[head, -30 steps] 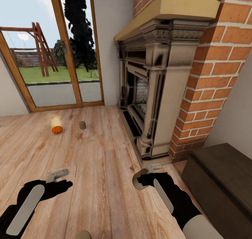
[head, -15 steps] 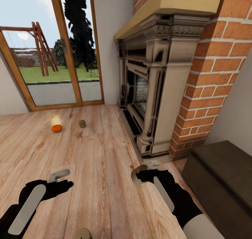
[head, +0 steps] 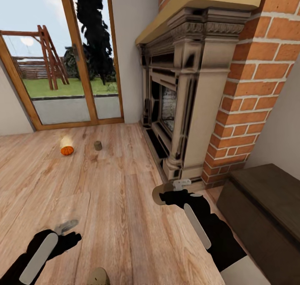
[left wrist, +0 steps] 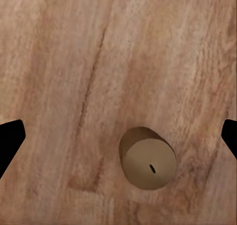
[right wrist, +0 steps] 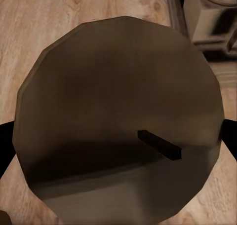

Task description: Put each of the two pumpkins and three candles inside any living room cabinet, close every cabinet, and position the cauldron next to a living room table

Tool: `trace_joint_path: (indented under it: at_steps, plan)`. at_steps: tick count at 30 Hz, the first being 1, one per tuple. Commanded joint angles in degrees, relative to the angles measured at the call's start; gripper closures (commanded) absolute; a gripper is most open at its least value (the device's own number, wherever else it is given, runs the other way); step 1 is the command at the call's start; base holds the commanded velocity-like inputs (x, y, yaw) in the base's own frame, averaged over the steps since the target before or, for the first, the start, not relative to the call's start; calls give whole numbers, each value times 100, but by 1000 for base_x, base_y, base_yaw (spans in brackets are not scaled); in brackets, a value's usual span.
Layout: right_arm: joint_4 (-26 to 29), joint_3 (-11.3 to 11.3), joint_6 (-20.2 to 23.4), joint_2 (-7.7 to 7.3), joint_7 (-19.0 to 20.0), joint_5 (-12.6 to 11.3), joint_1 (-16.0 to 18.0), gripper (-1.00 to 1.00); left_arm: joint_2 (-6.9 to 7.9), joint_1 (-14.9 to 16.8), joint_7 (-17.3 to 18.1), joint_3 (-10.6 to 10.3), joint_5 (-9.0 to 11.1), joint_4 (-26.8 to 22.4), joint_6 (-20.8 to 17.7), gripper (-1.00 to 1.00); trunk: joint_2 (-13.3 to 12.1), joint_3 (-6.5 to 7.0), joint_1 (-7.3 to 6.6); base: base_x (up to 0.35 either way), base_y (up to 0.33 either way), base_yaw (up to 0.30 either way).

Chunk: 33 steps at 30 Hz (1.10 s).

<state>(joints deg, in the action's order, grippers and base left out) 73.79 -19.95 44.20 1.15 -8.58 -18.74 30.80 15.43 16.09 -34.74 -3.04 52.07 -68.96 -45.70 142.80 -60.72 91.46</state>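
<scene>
Candle (right wrist: 118,131) sits clamped in the right hand (head: 168,193) above floor (head: 125,201).

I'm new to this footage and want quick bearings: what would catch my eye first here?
The big stone fireplace set in red brick dominates the right side, with the dark cabinet low beside it. The right gripper holds a candle over the wood floor. Far off near the glass door sit an orange pumpkin and another candle.
</scene>
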Motion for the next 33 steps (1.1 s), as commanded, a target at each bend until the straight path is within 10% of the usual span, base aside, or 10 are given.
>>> trace_joint_path:
  at_steps: [1, 17, 33]
  plan:
    - [6, -8, 17, -1, -56, -59, 5, 100, 5, 4, -53, -82, 61, 189, 188, -100, 44, -24, 21, 0, 0, 0]
    - [-55, 0, 18, 8, -56, -59, 5, 100, -47, 0, 643, -1404, 62, 1316, 2176, -100, 66, -378, 62, 0, 0, 0]
    - [-17, -6, 16, 8, -57, -56, 5, 100, -269, 0, 916, -1590, 34, 1345, 2283, -100, 74, -511, 78, 0, 0, 0]
